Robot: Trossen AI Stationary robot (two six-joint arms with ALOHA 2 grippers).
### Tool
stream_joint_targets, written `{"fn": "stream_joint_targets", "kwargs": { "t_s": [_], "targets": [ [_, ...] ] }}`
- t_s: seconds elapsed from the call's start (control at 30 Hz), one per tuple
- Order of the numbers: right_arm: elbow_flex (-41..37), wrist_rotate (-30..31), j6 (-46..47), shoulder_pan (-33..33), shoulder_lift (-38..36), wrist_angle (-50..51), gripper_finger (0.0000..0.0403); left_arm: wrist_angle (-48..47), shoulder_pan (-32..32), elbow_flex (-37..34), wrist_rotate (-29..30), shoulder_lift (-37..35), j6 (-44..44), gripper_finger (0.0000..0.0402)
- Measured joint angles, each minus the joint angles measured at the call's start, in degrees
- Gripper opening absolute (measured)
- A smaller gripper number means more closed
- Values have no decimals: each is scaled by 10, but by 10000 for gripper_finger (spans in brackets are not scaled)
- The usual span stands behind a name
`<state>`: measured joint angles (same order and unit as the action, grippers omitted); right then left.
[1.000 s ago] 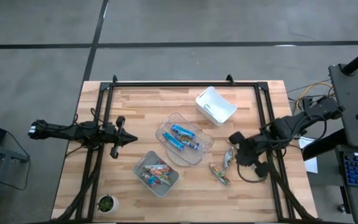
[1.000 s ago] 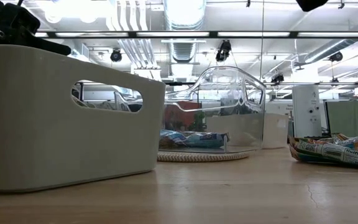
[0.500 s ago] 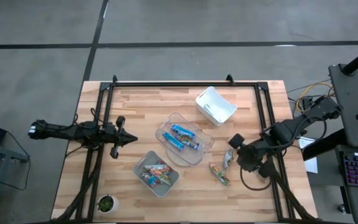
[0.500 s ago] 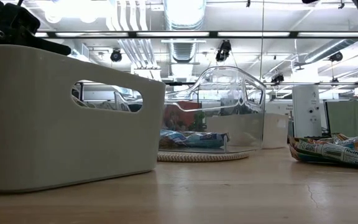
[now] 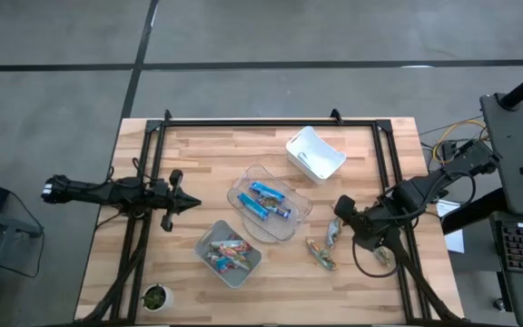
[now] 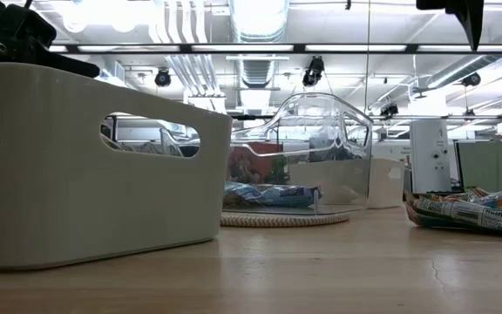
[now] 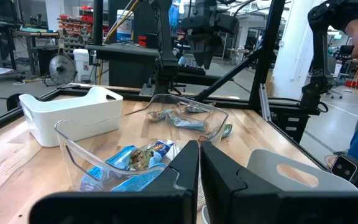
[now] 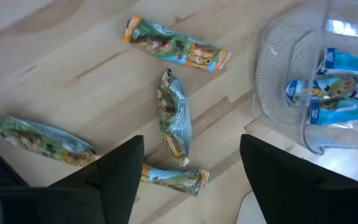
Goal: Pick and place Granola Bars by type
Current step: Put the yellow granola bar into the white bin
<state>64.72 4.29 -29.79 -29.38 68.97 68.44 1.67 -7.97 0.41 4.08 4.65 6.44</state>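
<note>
The right hand [image 5: 343,212] hangs over the desk [image 5: 198,173] with its fingers [image 8: 120,171] spread wide and nothing between them; directly beneath it lie the greenish-brown granola bars [image 8: 174,121], four visible from the wrist, loose on the wood and not yet sorted; one sits just under the gap between the fingers, the others close around it.

Beyond that hand, toward the desk's middle, the clear bin [image 5: 269,202] already holds the blue bars [image 5: 264,199]; further off, the grey bin [image 5: 228,253] holds the red and orange bars [image 5: 226,252]; the white bin [image 5: 316,153], off to the hand's side toward the far edge, appears bare inside.

The left hand [image 5: 189,203] waits well away at the opposite side of the desk, clenched with its fingers [image 7: 179,177] pressed together and carrying nothing.

By the look of it, two of the three kinds are done; what is left is the greenish-brown group, which presumably belongs in the white bin; the right hand seems poised to come down on one of those bars, and each of the four would need its own trip.
</note>
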Motion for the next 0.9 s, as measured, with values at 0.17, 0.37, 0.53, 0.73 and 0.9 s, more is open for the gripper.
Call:
{"fn": "stream_joint_targets", "kwargs": {
  "t_s": [0.17,0.37,0.53,0.73,0.9],
  "targets": [
    [-38,0,-26,1,0,-27,260,0,0,0,0,0,0,0],
    [-90,-2,-60,4,0,-71,247,0,0,0,0,0,0,0],
    [-131,-3,-64,14,4,-107,246,0,0,0,0,0,0,0],
    [-152,-9,-60,36,37,-128,258,0,0,0,0,0,0,0],
    [-153,-13,-69,55,75,-153,259,0,0,0,0,0,0,0]
  ]
}}
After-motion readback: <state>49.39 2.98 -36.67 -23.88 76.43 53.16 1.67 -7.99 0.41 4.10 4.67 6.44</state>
